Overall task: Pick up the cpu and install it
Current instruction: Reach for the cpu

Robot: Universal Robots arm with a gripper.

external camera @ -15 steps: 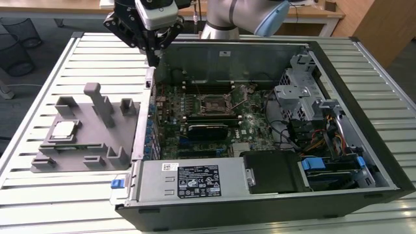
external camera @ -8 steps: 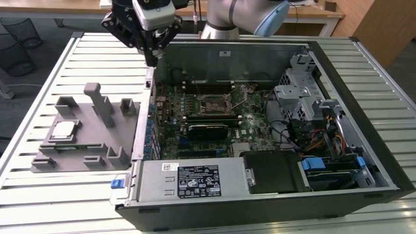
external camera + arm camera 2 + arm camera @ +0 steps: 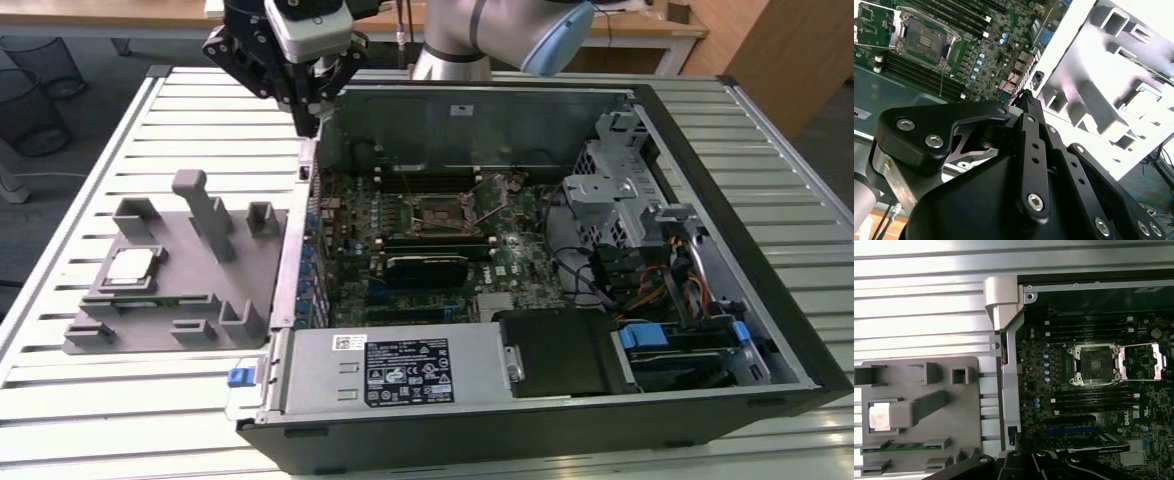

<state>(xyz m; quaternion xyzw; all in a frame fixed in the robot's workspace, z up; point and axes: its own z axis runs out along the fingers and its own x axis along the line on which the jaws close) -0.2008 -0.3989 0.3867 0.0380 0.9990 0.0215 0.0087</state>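
Black metal claw [image 3: 310, 126], fingers pinched together on nothing, hangs above the open black computer case [image 3: 561, 420] at its wall on the exterior view's left; the small silver-topped square cpu [image 3: 130, 266] lies flat in the grey plastic tray [image 3: 187, 270] beside the case

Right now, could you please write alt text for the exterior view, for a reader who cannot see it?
A robot arm's claw hangs over the edge between a grey tray and an open computer case. The cpu lies in the tray on the exterior view's left; the case's motherboard socket is exposed.
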